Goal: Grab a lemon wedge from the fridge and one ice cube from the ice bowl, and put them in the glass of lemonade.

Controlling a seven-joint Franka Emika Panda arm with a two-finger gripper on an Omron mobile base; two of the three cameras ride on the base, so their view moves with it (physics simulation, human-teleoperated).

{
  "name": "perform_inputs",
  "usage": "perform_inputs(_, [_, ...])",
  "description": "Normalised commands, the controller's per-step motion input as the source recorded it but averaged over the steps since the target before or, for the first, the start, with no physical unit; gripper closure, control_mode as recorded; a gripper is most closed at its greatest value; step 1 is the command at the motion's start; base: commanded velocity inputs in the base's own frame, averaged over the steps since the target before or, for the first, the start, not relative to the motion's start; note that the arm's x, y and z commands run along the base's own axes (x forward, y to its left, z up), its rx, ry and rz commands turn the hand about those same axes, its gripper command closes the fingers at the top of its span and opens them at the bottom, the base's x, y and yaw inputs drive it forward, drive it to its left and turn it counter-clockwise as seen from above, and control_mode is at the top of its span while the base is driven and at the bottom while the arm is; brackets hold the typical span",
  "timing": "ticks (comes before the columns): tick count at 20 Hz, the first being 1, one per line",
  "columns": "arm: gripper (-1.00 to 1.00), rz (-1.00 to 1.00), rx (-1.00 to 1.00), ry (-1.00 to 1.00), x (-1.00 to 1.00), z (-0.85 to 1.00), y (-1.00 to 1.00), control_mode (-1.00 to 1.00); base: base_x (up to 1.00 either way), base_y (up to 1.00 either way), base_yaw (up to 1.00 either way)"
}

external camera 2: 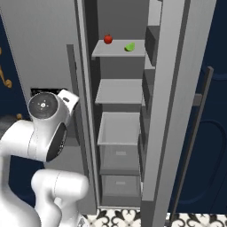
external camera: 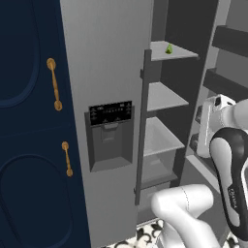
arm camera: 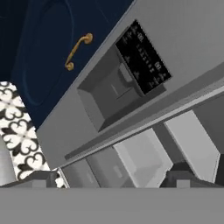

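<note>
The grey fridge (external camera: pixel 109 53) stands with its right door (external camera 2: pixel 175 102) swung open and its left door, with the black dispenser panel (external camera: pixel 110 114), closed. The lemon wedge (external camera: pixel 169 49) lies on the top shelf (external camera 2: pixel 116 52), also seen as a small yellow-green piece (external camera 2: pixel 129 46) near the shelf's right end. My gripper (arm camera: pixel 111 180) is open with nothing between its fingertips (arm camera: pixel 40 178). It hangs low in front of the fridge and looks at the dispenser (arm camera: pixel 142 59) and the lower drawers. The wedge is well above the hand (external camera: pixel 215 109). The ice bowl and the glass of lemonade are out of view.
A small red fruit (external camera 2: pixel 107 39) sits left of the wedge on the same shelf. Bare shelves and two drawers (external camera 2: pixel 119 155) lie below. Navy cabinets with brass handles (external camera: pixel 54 83) stand left of the fridge. Door bins (external camera: pixel 231 41) jut from the open door. Patterned tiles (arm camera: pixel 17 131) cover the floor.
</note>
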Motion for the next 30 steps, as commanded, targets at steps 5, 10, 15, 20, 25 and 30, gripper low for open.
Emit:
perform_inputs(5, [-1.00,0.19,-0.08,-0.10,-0.22,-0.04,0.46,-1.00,0.00,0.00,0.00])
perform_inputs(10, [-1.00,-0.01,-0.02,-0.11,-0.29,0.00,0.66,-1.00,0.00,0.00,0.00])
perform_inputs(15, [-1.00,0.00,-0.12,-0.14,-0.11,0.00,0.16,-1.00,0.00,0.00,0.00])
perform_inputs(20, [-1.00,0.01,-0.18,-0.04,0.00,-0.03,0.00,-1.00,0.00,0.00,0.00])
perform_inputs(25, [-1.00,-0.05,-0.09,0.00,0.00,-0.10,0.00,-1.00,0.00,0.00,0.00])
perform_inputs(30, [-1.00,-0.10,0.00,0.00,0.00,-0.05,0.00,-1.00,0.00,0.00,0.00])
